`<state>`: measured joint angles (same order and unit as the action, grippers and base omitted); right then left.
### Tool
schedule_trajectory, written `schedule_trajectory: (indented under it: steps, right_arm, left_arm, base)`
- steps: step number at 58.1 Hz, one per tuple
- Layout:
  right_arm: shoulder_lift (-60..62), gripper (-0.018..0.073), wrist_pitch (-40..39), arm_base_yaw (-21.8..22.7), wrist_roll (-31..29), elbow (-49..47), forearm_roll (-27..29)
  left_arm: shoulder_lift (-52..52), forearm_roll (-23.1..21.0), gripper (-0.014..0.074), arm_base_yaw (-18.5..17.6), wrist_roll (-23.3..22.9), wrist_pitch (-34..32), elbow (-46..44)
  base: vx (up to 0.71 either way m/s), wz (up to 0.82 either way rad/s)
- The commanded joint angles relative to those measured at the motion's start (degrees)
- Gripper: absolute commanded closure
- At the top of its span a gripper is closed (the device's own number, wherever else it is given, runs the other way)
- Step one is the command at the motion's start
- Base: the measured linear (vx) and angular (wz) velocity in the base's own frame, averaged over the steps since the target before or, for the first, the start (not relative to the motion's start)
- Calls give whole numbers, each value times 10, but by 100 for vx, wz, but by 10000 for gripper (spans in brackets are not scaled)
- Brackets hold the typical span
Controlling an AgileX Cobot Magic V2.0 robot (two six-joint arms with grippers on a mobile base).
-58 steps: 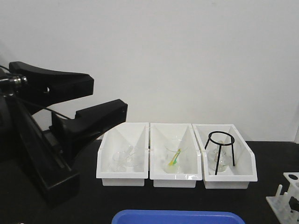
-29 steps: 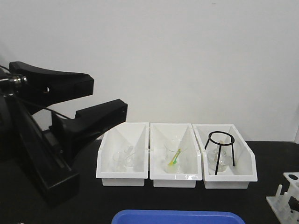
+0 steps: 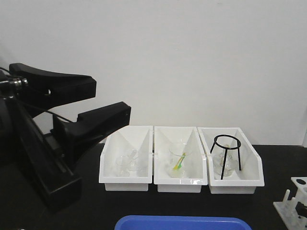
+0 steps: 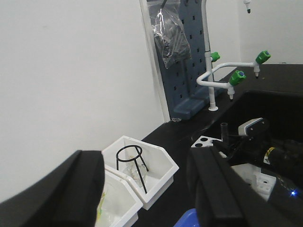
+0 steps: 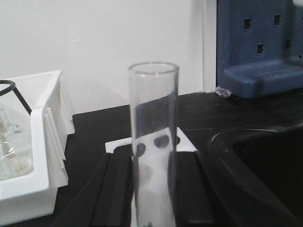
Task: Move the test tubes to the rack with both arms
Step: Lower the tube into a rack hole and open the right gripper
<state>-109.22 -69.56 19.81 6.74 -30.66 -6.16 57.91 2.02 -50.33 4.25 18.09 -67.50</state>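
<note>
**Beside the rack (image 3: 290,199), a glass test tube (image 5: 153,137) standing upright**

Front view: a matte black surface (image 3: 86,211) carries three glossy white plastic bins (image 3: 180,184) side by side, open-fronted with sloping walls. Each holds clear glassware, and a thin black wire tripod (image 3: 226,152) with a round ring stands in the rightmost. The rounded edge of a blue tray (image 3: 182,223) shows at the bottom. The rack's white pegs and holed plate sit in the lower right corner, well apart from the left gripper (image 3: 112,99). Its thick, wedge-shaped black fingers are spread wide with nothing between them.

Left wrist view: those fingers (image 4: 66,189) frame the scene, apart and empty. Beyond them lies the rack's flat white plate with round holes, with the right arm just beside it. Farther back are a curved white tap (image 4: 222,71) with green handles, a blue perforated pegboard (image 4: 187,71) and a black sink (image 4: 279,104).

Right wrist view: the right gripper (image 5: 152,163) is letting go of the smooth, clear, cylindrical tube. Ribbed black fingers (image 5: 116,189) stand on either side of it, and its open rim is at the top. The rack's plate lies just behind, its dark holes showing through the glass.
</note>
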Motion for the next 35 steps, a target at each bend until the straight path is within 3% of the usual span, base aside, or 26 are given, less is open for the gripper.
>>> schedule_trajectory:
  steps: [1, 35]
  right_arm:
    - [23, 249, -46, 4, -8, -7, 5]
    - [216, 249, -17, 4, -8, -11, -13]
  left_arm:
    - [-7, -1, 99, -3, -4, -46, -17]
    - [-7, -1, 99, -3, -5, -36, -17]
  base:
    - [0, 0]
    - [0, 0]
